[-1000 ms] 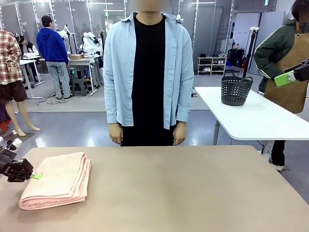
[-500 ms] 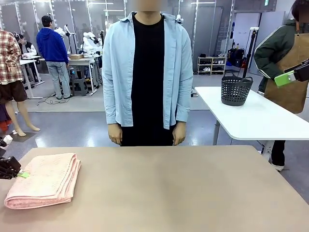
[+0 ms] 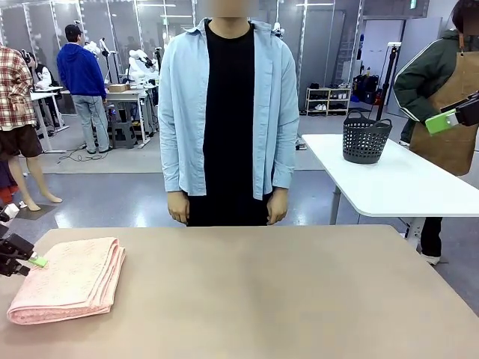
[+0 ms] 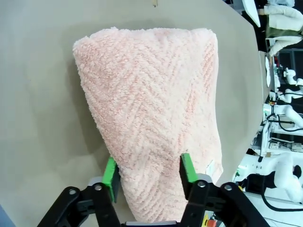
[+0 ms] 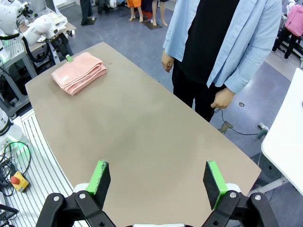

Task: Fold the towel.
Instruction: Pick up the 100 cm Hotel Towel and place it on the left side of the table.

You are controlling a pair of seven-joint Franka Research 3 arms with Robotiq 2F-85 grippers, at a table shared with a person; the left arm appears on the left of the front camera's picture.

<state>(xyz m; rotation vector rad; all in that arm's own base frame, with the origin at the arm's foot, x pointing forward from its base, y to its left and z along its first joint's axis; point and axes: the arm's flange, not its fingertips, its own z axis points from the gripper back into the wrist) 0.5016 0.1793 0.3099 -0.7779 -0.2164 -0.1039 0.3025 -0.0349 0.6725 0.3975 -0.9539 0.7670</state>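
My left claw stands with its two green pads apart, one on each side of the near end of the towel. From my left wrist I see a wide gap between the pads, so the claw is released and is not squeezing the towel. In the front view this claw is at the left edge of the table, just beside the left side of the towel.

My right claw is wide apart with nothing between its fingers. It hangs high above the table, and from there I look down on the brown top.

The towel is folded into a thick stack of several layers. It lies flat on the left part of the table, near the left edge, with its folded layers facing the middle of the table. The herringbone pattern is clear from my left wrist. From my right wrist the towel is far off at the corner of the table.

At the far side of the table a person stands in a light blue shirt over a black top, with both hands hanging down by the sides, well apart from the towel.

Behind, to the right, a dark basket stands on a white table.
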